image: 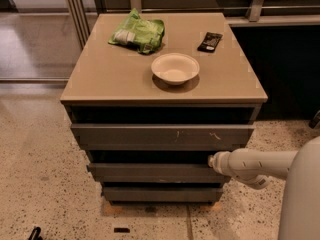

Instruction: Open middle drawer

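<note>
The drawer cabinet stands in the middle of the camera view. The middle drawer (150, 172) is a plain dark grey handleless front, below the wider top front with pale scratch marks (162, 135) and above the short lowest front (160, 194). It sits slightly proud of the lowest front, with a dark gap above it. My white arm reaches in from the right. My gripper (212, 160) is at the right end of the middle drawer's top edge, its tip in the dark gap.
On the tan cabinet top (105, 79) lie a green bag (137, 31), a white bowl (175, 68) and a black packet (210, 41). Speckled floor surrounds the cabinet. A dark counter front (285, 69) stands at the right, glass panels at the left.
</note>
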Controlling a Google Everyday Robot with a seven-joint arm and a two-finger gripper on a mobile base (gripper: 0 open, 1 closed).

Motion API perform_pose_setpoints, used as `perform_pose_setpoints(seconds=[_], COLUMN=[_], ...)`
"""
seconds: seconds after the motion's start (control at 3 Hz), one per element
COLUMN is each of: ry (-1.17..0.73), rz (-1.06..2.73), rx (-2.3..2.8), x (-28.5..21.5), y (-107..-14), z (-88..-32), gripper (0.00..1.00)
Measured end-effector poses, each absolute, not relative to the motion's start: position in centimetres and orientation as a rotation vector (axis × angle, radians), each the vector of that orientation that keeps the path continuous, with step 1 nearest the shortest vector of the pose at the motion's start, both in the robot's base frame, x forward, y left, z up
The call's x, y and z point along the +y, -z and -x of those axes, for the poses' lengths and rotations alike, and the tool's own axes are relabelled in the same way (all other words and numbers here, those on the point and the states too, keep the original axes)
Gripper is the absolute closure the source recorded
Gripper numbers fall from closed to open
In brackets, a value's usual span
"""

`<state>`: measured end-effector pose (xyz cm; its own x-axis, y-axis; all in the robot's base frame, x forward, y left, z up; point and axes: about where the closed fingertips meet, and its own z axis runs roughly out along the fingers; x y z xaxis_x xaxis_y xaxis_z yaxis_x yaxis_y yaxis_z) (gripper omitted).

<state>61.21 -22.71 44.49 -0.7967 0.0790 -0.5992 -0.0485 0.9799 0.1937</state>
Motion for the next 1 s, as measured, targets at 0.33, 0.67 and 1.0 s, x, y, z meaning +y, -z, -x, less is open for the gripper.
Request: perform_pose_setpoints(seconds=[0.33,0.67,1.0], ry=[-0.285,-0.288,-0.353], rz=[-0.035,-0.037,-0.088], rx=[2.541,2.544,2.631], x=[-23.2,-23.3,-24.3], y=[-43.6,-43.8,-42.6], z=[-60.2,-60.2,-58.5], gripper=[1.0,1.0,1.0])
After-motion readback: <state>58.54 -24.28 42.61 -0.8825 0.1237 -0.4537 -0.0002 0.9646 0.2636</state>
